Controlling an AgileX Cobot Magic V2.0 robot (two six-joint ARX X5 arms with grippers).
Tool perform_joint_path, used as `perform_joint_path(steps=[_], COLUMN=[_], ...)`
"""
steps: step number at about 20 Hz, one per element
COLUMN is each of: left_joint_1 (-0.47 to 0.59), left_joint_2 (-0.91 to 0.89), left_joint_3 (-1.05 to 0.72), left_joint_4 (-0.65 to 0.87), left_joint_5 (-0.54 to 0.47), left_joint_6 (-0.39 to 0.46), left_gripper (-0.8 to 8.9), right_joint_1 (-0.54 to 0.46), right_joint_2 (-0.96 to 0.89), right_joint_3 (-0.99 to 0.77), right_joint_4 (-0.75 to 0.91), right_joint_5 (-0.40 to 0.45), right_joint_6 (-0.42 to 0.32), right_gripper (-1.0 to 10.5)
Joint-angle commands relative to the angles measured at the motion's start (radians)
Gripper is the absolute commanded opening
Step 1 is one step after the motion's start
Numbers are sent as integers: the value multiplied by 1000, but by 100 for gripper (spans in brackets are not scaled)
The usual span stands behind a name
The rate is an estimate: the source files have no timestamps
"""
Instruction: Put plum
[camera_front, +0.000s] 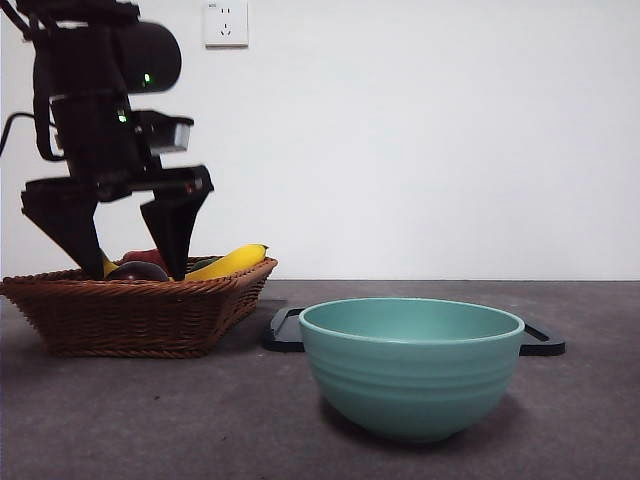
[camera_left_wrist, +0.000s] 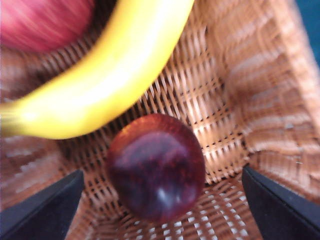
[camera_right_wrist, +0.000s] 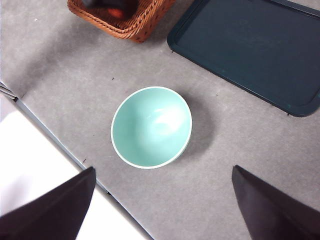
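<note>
The plum (camera_left_wrist: 156, 167) is round, so it has no long axis or pointing end that can be told; it lies on the woven floor of the wicker basket (camera_front: 135, 310) at the left of the table. In the basket with it are a yellow banana (camera_left_wrist: 107, 75), just beside the plum, and a redder fruit (camera_left_wrist: 42, 22) past the banana. The teal bowl (camera_front: 412, 365) stands near and to the right, holding nothing, with a dark tray (camera_right_wrist: 250, 47) behind it. The left gripper (camera_front: 125, 240) hangs straight down into the basket, its jaws spread wide either side of the plum, gripping nothing. The right gripper (camera_right_wrist: 162, 210) is high off to the side of the bowl, jaws apart and bare.
</note>
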Motion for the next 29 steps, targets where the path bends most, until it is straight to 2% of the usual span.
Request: perform_joint_path(steps=[1, 3, 5, 8, 11, 14, 21, 25, 29], left_joint_1=[-6, -6, -6, -6, -6, -6, -6, -24, -95], left_joint_2=[32, 44, 54, 61, 61, 61, -13, -160, -312], left_joint_3=[20, 20, 20, 20, 20, 20, 52, 83, 83], left_joint_4=[24, 32, 34, 35, 36, 37, 1, -21, -93], left_joint_5=[-4, -5, -5, -5, -8, -8, -5, 85, 229], left_joint_6=[1, 1, 1, 1, 1, 1, 1, -5, -5], left_gripper=[491, 485, 411, 398, 301, 265, 266, 266, 266], right_joint_1=[5, 5, 5, 5, 5, 5, 5, 5, 5], right_joint_2=[8, 8, 8, 8, 8, 8, 8, 8, 8], right_joint_3=[18, 18, 18, 18, 18, 18, 18, 18, 18], right_joint_4=[10, 10, 10, 10, 10, 10, 10, 10, 10], right_joint_5=[-2, -2, -2, -2, -2, -2, -1, -1, -1], right_joint_6=[-4, -4, -4, -4, -5, -5, -5, -5, -5], right_gripper=[435, 435, 435, 435, 435, 435, 435, 435, 435])
